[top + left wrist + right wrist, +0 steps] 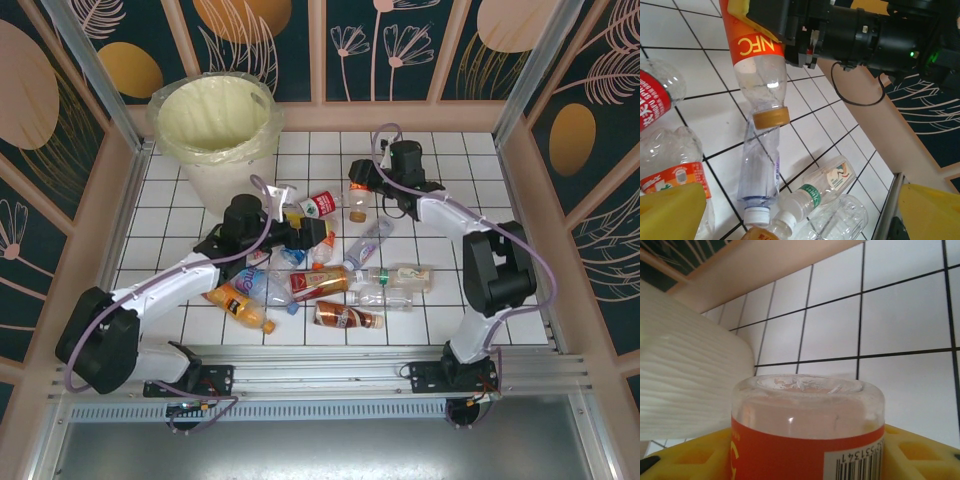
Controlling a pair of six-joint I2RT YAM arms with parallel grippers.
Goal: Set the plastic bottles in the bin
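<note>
One bin, cream with a pale liner, stands well to the left of the right gripper and beyond the left gripper. About ten plastic bottles lie on the tiles under and between the two. The left gripper hovers over them, jaws spread wide and empty. The right gripper is clamped on an orange-labelled bottle, cap pointing down. This looks like the carrying step. Next, swing the bottle left to the left gripper and hand it over.

The top camera looks down from high at the near edge onto the whole table. The left wrist camera looks low across it at an orange bottle. The right wrist camera, very close, seems to share that bottle.
</note>
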